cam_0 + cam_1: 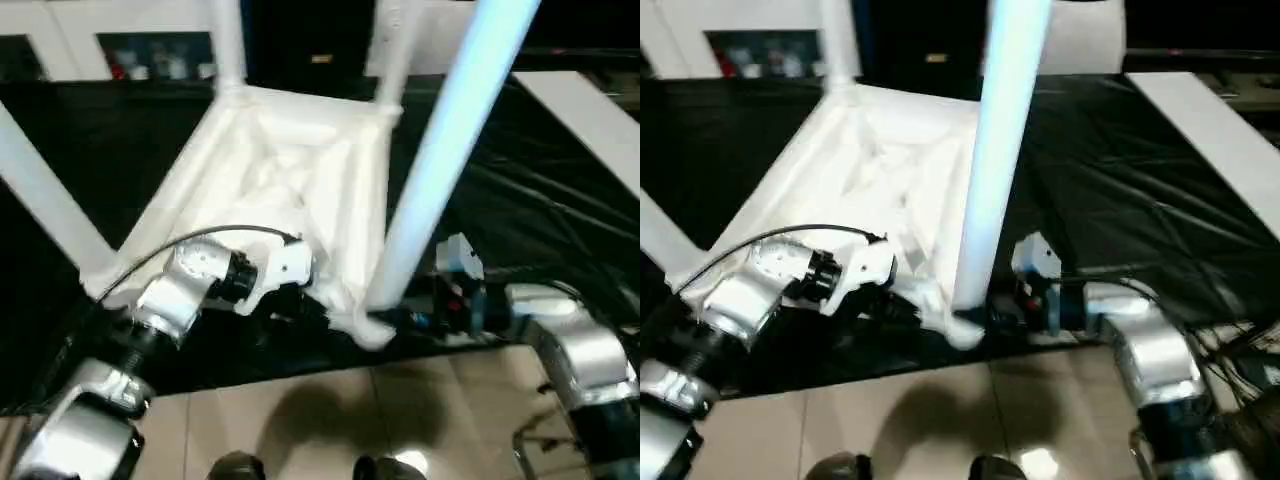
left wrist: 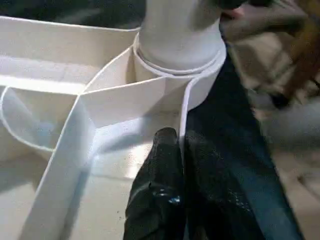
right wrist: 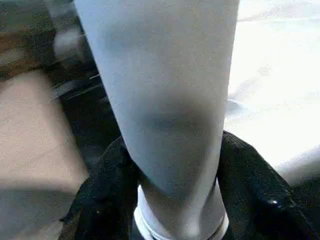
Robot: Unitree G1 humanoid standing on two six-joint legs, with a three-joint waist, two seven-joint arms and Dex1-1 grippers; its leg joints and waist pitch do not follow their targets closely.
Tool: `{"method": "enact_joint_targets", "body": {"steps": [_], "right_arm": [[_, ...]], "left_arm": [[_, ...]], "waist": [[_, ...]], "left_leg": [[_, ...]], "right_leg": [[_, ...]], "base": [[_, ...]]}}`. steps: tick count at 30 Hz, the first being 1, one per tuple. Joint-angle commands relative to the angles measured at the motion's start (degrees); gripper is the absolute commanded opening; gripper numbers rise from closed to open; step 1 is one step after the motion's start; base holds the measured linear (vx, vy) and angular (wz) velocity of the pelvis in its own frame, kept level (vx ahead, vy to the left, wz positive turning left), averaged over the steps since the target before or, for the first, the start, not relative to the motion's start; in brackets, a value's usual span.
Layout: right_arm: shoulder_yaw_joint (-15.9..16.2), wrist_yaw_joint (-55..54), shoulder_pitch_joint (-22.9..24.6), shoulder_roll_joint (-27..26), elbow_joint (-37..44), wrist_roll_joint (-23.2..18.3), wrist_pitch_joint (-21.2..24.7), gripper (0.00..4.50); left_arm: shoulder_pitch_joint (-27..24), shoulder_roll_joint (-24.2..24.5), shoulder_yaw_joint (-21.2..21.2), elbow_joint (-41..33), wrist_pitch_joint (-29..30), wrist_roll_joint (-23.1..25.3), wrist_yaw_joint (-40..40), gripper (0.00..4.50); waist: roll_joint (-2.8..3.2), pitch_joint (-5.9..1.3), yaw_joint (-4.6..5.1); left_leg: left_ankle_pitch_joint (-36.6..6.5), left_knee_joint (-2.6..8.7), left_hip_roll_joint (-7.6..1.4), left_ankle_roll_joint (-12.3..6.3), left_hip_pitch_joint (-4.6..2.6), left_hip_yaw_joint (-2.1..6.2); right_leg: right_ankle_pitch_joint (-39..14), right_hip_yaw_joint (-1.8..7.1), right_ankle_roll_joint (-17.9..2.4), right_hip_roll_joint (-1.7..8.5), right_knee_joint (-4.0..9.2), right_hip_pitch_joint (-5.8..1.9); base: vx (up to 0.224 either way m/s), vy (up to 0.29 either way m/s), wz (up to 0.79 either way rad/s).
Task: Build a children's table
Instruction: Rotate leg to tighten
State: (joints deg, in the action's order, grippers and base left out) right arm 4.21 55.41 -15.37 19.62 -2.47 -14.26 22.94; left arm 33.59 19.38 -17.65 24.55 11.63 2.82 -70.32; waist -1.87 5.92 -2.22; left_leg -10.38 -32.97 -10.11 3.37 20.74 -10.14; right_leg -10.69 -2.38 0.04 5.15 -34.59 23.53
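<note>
The white tabletop (image 1: pixel 290 170) lies upside down on the black-covered table, ribs facing up. Three legs stand in its sockets: two at the far corners (image 1: pixel 228 40) (image 1: pixel 398 50) and one at the left (image 1: pixel 45 190). A further leg (image 1: pixel 440 150) rises from the near corner socket (image 2: pixel 180 50). My left gripper (image 2: pixel 180 137) is shut on the tabletop's thin rim wall just beside that socket. My right gripper (image 1: pixel 405 318) is at the base of the near leg, with a black finger (image 3: pixel 250 185) pressed against each side of it.
The black-covered work table (image 1: pixel 520 200) ends just in front of the near corner, with tiled floor (image 1: pixel 400 400) below. A long white board (image 1: pixel 590 120) lies at the right. A white cabinet with glass doors (image 1: pixel 150 50) stands behind.
</note>
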Motion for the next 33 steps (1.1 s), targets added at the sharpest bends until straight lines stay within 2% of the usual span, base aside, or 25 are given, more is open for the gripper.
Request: {"method": "enact_joint_targets", "body": {"steps": [1,2,3,4,5,6,7,8,9,10,12,13,14,16,18,20,21,22,24,26,27,28,30,31,33], "right_arm": [[6.15,-3.66,0.46,-5.12,1.78,-0.62,4.09,1.93],[5.97,-6.21,0.48,-6.84,1.93,-0.19,5.07,1.93],[5.53,-10.53,0.06,-9.82,1.42,0.63,6.63,1.93],[4.79,-15.61,-0.64,-13.05,0.63,1.72,8.04,1.93],[4.79,-15.61,-0.64,-13.05,0.63,1.72,8.04,1.93],[2.99,-25.32,-3.08,-18.87,-2.59,3.73,9.2,1.93],[2.37,-28.52,-4.15,-20.67,-4.02,4.37,9.1,1.93],[1.78,-31.75,-5.42,-22.26,-5.76,5.28,8.42,1.93],[1.32,-33.97,-6.02,-23.45,-6.36,6.17,8.35,1.93],[0.13,-38.11,-7.35,-25.62,-7.65,7.19,8.58,1.93],[-1.1,-42.94,-8.8,-27.52,-9.05,8.53,7.88,1.93],[-1.17,-42.25,-8.68,-27.64,-8.51,8.08,6.63,2.28],[-1.17,-42.14,-8.66,-27.64,-8.43,8.02,6.49,2.49],[-1.41,-40.7,-8.13,-27.31,-7.5,7.68,5.86,2.65],[-1.66,-39.64,-7.45,-26.4,-6.63,8.33,5.08,2.72],[-1.69,-38.69,-6.8,-25.27,-5.96,8.49,4.32,3.07],[-1.58,-37.49,-6.0,-23.91,-5.14,8.52,3.47,3.07],[-1.3,-36.11,-5.23,-22.6,-4.35,8.5,2.43,3.16],[-1.16,-34.7,-4.23,-20.82,-3.31,8.45,1.62,3.41],[-2.87,-29.8,-1.76,-16.3,-0.48,6.45,0.68,3.55],[-2.87,-29.8,-1.76,-16.3,-0.48,6.45,0.68,3.55],[-4.01,-25.69,-0.39,-13.32,1.24,4.93,-0.17,3.73],[-4.58,-22.58,0.36,-11.02,1.95,4.24,-1.13,3.84],[-4.91,-16.42,1.48,-6.68,2.56,2.87,-3.58,3.96],[-5.31,-12.29,1.87,-3.8,2.5,1.77,-4.84,4.04]], "left_arm": [[-0.8,-5.62,-1.26,-1.5,3.04,-0.77,7.84,0.0],[-0.87,-6.49,-0.94,-1.7,3.7,-0.23,9.86,0.0],[-0.74,-8.18,-0.28,-1.7,5.16,0.21,12.96,0.0],[-0.45,-10.14,0.67,-1.73,6.84,0.8,17.05,0.0],[-0.45,-10.14,0.67,-1.73,6.84,0.8,17.05,0.0],[0.48,-13.79,2.09,-1.53,9.35,1.98,24.3,0.0],[0.89,-14.93,2.48,-1.28,9.73,2.64,26.94,0.0],[1.35,-15.69,2.42,-0.8,9.64,3.26,28.54,0.0],[1.44,-16.23,2.45,-0.94,9.99,3.92,29.51,0.0],[1.82,-17.09,2.62,-0.52,9.95,4.96,31.69,0.0],[2.36,-17.41,2.15,-0.05,9.27,6.1,33.04,0.0],[2.31,-16.96,1.5,-0.26,8.33,5.9,31.35,0.0],[2.3,-16.9,1.42,-0.29,8.22,5.87,31.14,0.0],[1.86,-16.11,1.03,-0.83,7.92,5.66,29.12,0.0],[1.36,-15.06,0.81,-1.05,7.19,5.8,27.59,0.0],[1.1,-14.26,0.71,-0.89,6.25,5.64,26.41,0.0],[0.79,-13.44,0.68,-0.85,5.83,5.37,25.52,0.0],[0.54,-12.72,0.6,-0.8,5.18,5.14,24.6,0.0],[0.26,-11.79,0.38,-0.77,4.2,4.94,23.43,0.0],[-0.56,-9.43,-0.16,-0.66,1.57,4.29,19.32,0.0],[-0.56,-9.43,-0.16,-0.66,1.57,4.29,19.32,0.0],[-0.96,-8.04,-0.47,-0.53,-0.11,3.8,16.25,0.0],[-1.04,-7.08,-0.76,-0.15,-0.8,3.71,14.42,0.0],[-0.76,-5.02,-2.11,1.27,-4.13,3.94,10.96,0.0],[-0.4,-3.77,-2.84,2.35,-6.22,3.78,8.56,0.0]], "waist": [[-0.84,-2.25,0.34],[-0.57,-2.22,0.51],[-0.6,-2.3,0.79],[-0.34,-2.19,0.88],[-0.44,-2.07,1.12],[-0.48,-2.24,1.23],[-0.31,-2.3,1.79],[-0.03,-2.36,2.19],[-0.08,-2.3,2.47],[0.04,-2.54,2.38],[0.05,-2.7,2.52],[-0.1,-2.72,2.55],[0.08,-2.87,2.24],[-0.01,-2.95,2.09],[0.05,-3.11,1.82],[-0.13,-3.11,1.58],[-0.17,-3.0,1.47],[-0.03,-2.87,1.21],[-0.16,-3.03,1.11],[-0.02,-2.97,0.55],[-0.03,-2.96,0.39],[-0.05,-3.04,0.24],[0.2,-3.14,0.13],[0.14,-3.32,0.13],[0.32,-3.39,-0.12]], "left_leg": [[-19.53,4.97,-2.33,0.45,0.16,1.74],[-19.67,5.06,-2.3,0.47,0.26,1.91],[-19.92,5.16,-2.36,0.35,0.26,1.95],[-20.62,5.19,-2.3,0.35,-0.17,1.91],[-21.11,5.23,-2.26,0.47,-0.29,1.81],[-21.4,5.23,-2.2,0.43,-0.58,1.91],[-21.17,5.48,-2.32,0.92,-0.39,2.0],[-22.32,5.64,-2.24,1.38,-0.28,2.29],[-22.95,5.67,-2.19,1.38,-0.28,2.26],[-22.98,5.55,-2.2,0.91,-0.59,2.14],[-21.35,5.64,-2.13,0.32,-0.28,1.83],[-20.68,5.64,-2.15,0.07,-0.22,1.69],[-19.1,5.47,-2.23,-0.61,-0.32,1.4],[-16.49,5.26,-2.26,-1.63,-0.23,0.99],[-14.26,5.03,-2.22,-2.87,-0.24,0.73],[-13.18,4.95,-2.06,-3.68,0.28,0.63],[-13.38,4.95,-2.06,-3.73,0.33,0.59],[-14.52,4.92,-2.17,-3.59,0.05,0.56],[-13.39,4.9,-2.23,-3.33,0.24,0.53],[-11.32,4.88,-2.36,-3.83,0.22,0.44],[-10.79,4.91,-2.39,-3.99,0.36,0.47],[-10.27,4.89,-2.46,-4.03,0.4,0.44],[-9.61,4.79,-2.5,-4.11,0.42,0.47],[-8.6,4.47,-2.47,-4.7,0.17,0.26],[-7.5,4.2,-2.51,-6.01,0.17,0.2]], "right_leg": [[-37.72,1.8,-5.39,3.57,6.46,-1.98],[-38.11,1.75,-4.9,3.61,6.57,-2.06],[-37.8,1.67,-4.41,3.57,6.84,-1.96],[-37.66,1.65,-4.38,3.45,7.12,-1.51],[-37.76,1.68,-4.4,3.31,7.25,-1.3],[-37.58,1.61,-4.41,3.46,7.44,-1.39],[-34.8,1.62,-5.36,3.21,7.01,-1.32],[-34.26,1.4,-5.38,3.12,6.92,-1.49],[-34.01,1.41,-5.23,3.05,7.08,-1.39],[-32.05,1.57,-5.49,3.11,7.13,-1.32],[-26.5,1.9,-6.62,2.88,6.74,-1.41],[-25.07,2.02,-6.83,2.85,6.67,-1.45],[-21.27,2.22,-7.47,2.8,6.41,-1.48],[-15.94,2.41,-8.96,2.66,5.91,-1.63],[-13.52,2.46,-9.95,2.69,5.74,-1.78],[-14.93,2.37,-9.88,2.78,5.83,-2.0],[-16.12,2.37,-9.55,2.81,5.99,-1.9],[-19.35,2.39,-8.93,3.0,6.29,-1.65],[-19.24,2.37,-8.7,2.86,6.11,-1.88],[-16.87,2.36,-8.89,2.78,5.89,-1.97],[-16.36,2.32,-8.96,2.79,5.86,-2.15],[-15.13,2.3,-9.26,2.7,5.67,-2.18],[-13.41,2.26,-9.74,2.67,5.44,-2.33],[-9.46,2.23,-11.19,2.41,5.07,-2.29],[-5.58,2.26,-12.51,2.43,4.65,-2.51]], "base": [[0.0,0.0,0.0],[0.0,0.0,0.0],[0.0,0.0,0.0],[0.0,0.0,0.0],[0.0,0.0,0.0],[0.0,0.0,0.0],[0.0,0.0,0.0],[0.0,0.0,0.0],[0.0,0.0,0.0],[0.0,0.0,0.0],[0.0,0.0,0.0],[0.0,0.0,0.0],[0.0,0.0,0.0],[0.0,0.0,0.0],[0.0,0.0,0.0],[0.0,0.0,0.0],[0.0,0.0,0.0],[0.01,-0.053,0.04],[0.017,-0.051,0.04],[0.0,0.0,0.0],[0.0,0.0,0.0],[0.0,0.0,0.0],[0.0,0.0,0.0],[0.0,0.0,0.0],[0.0,0.0,0.0]]}}
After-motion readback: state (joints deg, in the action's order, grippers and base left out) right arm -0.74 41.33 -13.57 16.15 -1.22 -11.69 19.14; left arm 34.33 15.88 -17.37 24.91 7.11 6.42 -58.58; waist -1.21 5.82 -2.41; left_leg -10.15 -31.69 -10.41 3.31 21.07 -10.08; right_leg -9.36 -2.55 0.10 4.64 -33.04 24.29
